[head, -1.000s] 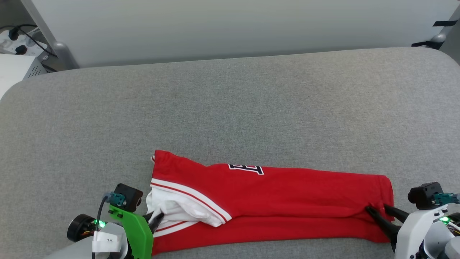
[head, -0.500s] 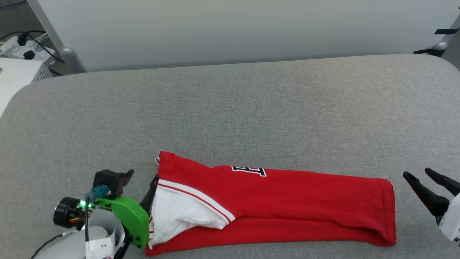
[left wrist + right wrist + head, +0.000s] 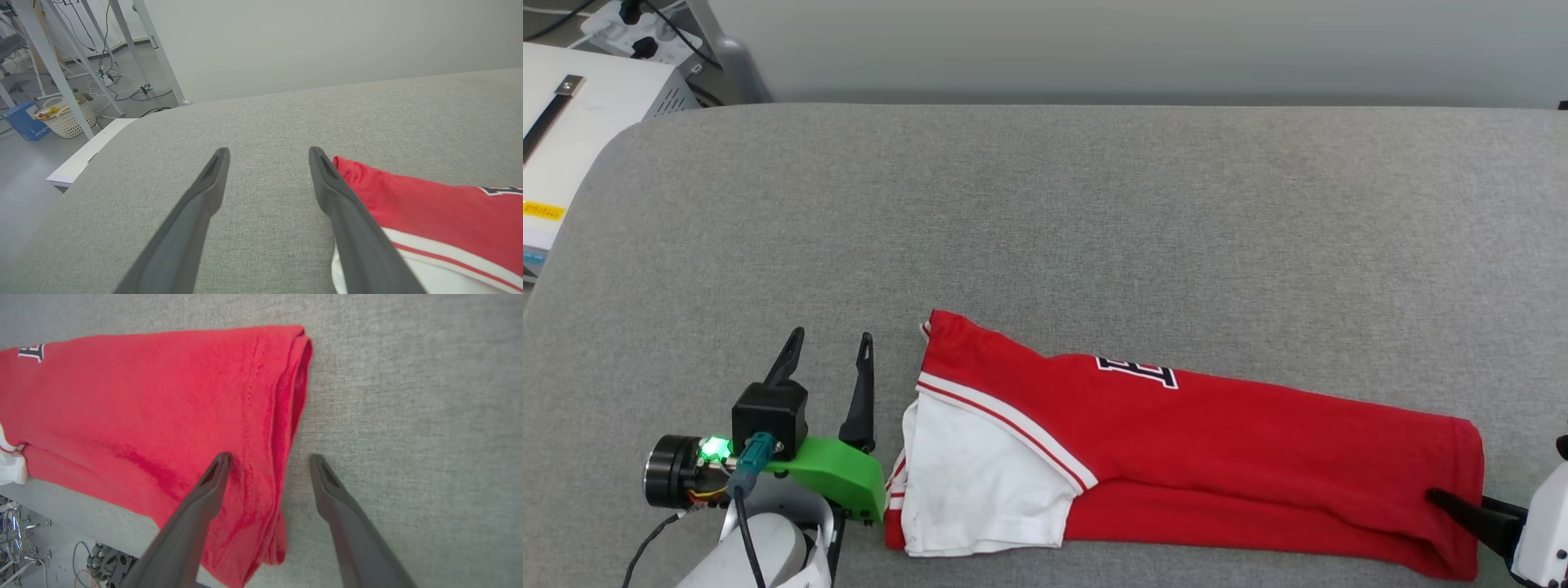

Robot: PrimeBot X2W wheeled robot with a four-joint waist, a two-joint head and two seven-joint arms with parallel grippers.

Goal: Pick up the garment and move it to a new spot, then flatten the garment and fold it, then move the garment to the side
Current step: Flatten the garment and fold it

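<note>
The garment [image 3: 1241, 457] lies across the near part of the grey fabric-covered worktop [image 3: 1045, 204]. It is folded lengthwise into a long red band, with the white sleeve at the robot's left end and the hem at the right. Each arm sits at one end, probably so the band can be taken by both ends for a crosswise fold. The left gripper [image 3: 832, 333] hovers just beside the sleeve end, jaws wide and empty over bare worktop. The right gripper [image 3: 268, 455] also has its jaws wide, straddling the hem's near corner: one finger above the cloth, the other above bare worktop, nothing clamped. Whether it touches the cloth I cannot tell
</note>
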